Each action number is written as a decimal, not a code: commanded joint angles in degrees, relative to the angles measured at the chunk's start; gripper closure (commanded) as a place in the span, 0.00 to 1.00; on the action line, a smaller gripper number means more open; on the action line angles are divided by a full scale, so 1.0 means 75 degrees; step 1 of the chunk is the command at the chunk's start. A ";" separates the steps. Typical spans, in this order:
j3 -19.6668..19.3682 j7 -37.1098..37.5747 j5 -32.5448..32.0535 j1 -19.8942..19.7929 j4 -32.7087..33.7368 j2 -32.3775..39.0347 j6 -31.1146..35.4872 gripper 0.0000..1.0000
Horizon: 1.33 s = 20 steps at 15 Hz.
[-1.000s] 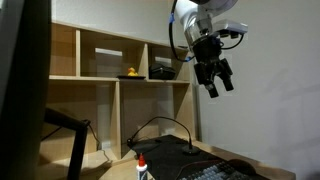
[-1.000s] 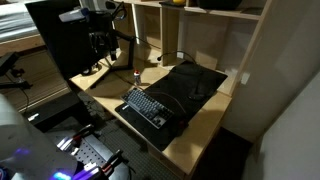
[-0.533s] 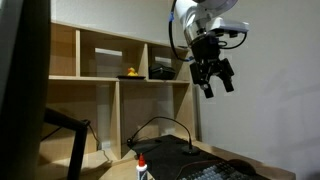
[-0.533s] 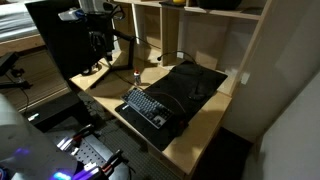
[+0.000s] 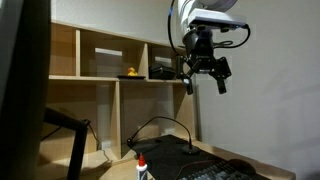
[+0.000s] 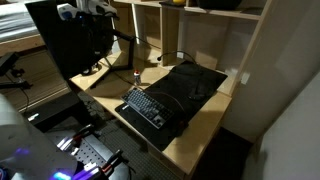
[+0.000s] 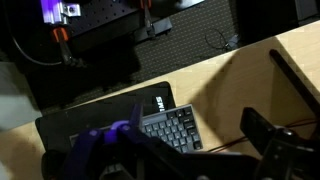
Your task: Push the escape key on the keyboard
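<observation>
The black keyboard [image 6: 148,107] lies on a black mat [image 6: 190,85] near the front edge of the wooden desk. It shows at the bottom of an exterior view [image 5: 215,172] and in the wrist view [image 7: 170,130]. My gripper [image 5: 204,82] hangs high in the air above the desk, well clear of the keyboard. Its fingers point down and are spread apart, empty. In the wrist view the gripper [image 7: 185,165] frames the keyboard's right end, with the fingers [image 7: 275,140] blurred at the sides.
A white red-capped bottle [image 5: 142,168] stands on the desk beside the mat [image 6: 137,73]. Black cables [image 5: 160,125] arch behind it. A wooden shelf holds a yellow duck [image 5: 129,73]. A dark monitor [image 6: 75,40] stands at the desk's end.
The gripper has turned from a tilt to pointing straight down and has shifted slightly sideways. The keyboard and bottle have not moved.
</observation>
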 commanded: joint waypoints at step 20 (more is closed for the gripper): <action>0.0562 0.5440 0.1919 -0.0031 -0.0447 -0.0060 0.3494 0.00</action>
